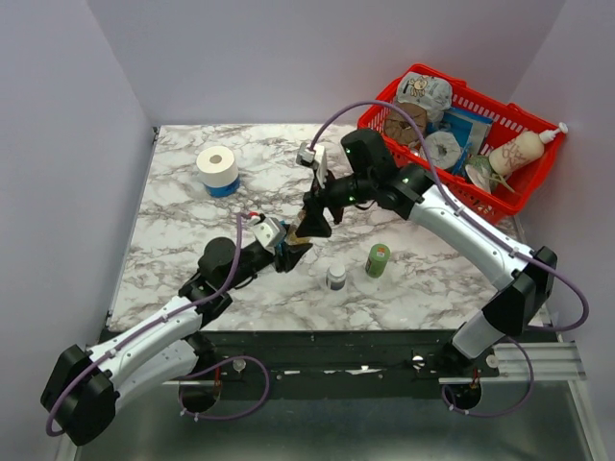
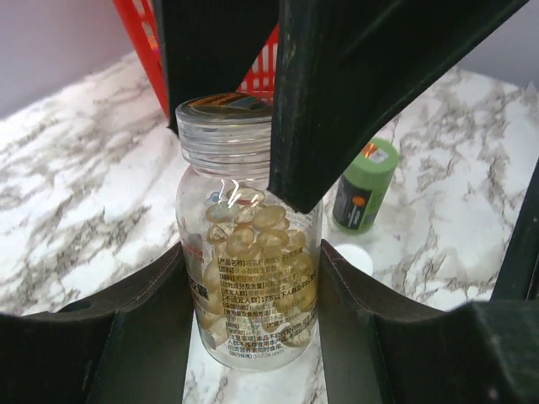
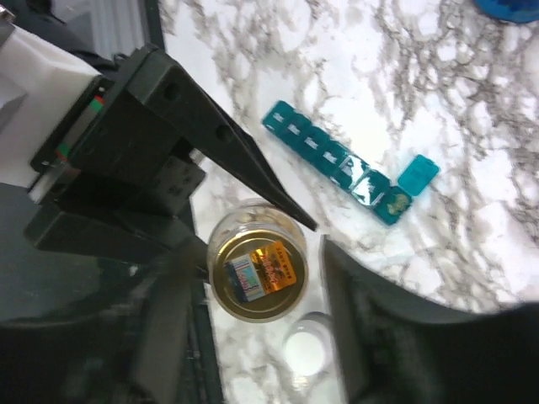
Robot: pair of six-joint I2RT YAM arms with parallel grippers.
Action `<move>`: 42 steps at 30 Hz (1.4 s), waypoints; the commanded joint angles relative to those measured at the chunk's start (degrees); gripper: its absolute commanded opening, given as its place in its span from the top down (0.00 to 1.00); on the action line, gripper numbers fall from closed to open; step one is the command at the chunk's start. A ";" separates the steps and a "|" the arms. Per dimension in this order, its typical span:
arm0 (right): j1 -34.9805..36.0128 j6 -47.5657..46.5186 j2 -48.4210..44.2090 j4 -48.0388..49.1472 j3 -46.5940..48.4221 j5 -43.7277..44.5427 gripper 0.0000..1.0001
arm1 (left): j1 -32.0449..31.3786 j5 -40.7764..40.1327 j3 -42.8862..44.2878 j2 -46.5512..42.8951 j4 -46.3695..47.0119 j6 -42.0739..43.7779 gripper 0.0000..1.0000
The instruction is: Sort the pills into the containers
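A small clear bottle (image 2: 253, 286) of yellowish-brown pills is held up above the marble table. My left gripper (image 2: 253, 278) is shut on its body, one finger on each side. The bottle's gold top (image 3: 257, 273) shows in the right wrist view. My right gripper (image 3: 259, 252) is above it, jaws open and straddling the cap with a small gap on one side. The teal-blue pill organiser (image 3: 324, 151) lies just beyond the bottle, with its end lid (image 3: 418, 174) flipped open and a few pills in that compartment (image 3: 394, 203). The organiser is hidden in the top view.
A green bottle (image 1: 377, 259) and a small bottle with a white cap (image 1: 335, 278) stand right of the grippers. The white cap shows beside the clear bottle in the left wrist view. A paper roll (image 1: 217, 167) stands back left. A full red basket (image 1: 524, 120) is back right.
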 commanded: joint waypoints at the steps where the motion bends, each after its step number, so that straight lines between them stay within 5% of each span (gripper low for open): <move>1: -1.11 -6.71 -1.41 -6.27 6.74 -6.90 0.10 | -0.22 4.12 1.85 -2.21 8.11 0.46 1.00; 3: -1.47 -10.84 -2.47 -8.21 9.47 -9.78 0.02 | -0.05 8.33 1.32 -2.65 5.74 0.46 1.00; 9: -1.47 -37.09 -5.54 -21.03 13.70 -19.70 0.00 | 1.18 18.09 1.93 -4.15 0.20 0.81 1.00; 10: -1.56 -55.24 -5.98 -30.36 13.70 -21.82 0.00 | 1.36 21.41 2.63 -4.32 -0.33 0.90 1.00; 13: -1.47 -75.16 -4.50 -43.52 14.58 -25.44 0.00 | 1.98 26.70 3.95 -4.41 -0.95 0.90 1.00; 21: -0.51 -73.98 0.69 -44.88 14.23 -29.58 0.05 | 2.15 33.14 6.94 -2.57 -3.85 1.52 1.00; 33: 0.02 -60.88 -2.82 -33.28 8.52 -25.28 0.40 | 2.33 31.64 7.38 -0.89 -3.06 1.69 1.00; 37: 0.11 -55.54 -3.96 -28.37 5.89 -23.43 0.64 | 2.33 29.89 7.12 -1.07 -2.19 0.82 1.00; 42: 0.37 -43.85 -5.81 -18.35 1.05 -19.31 0.66 | 2.33 25.07 4.84 -2.39 5.98 -3.40 1.00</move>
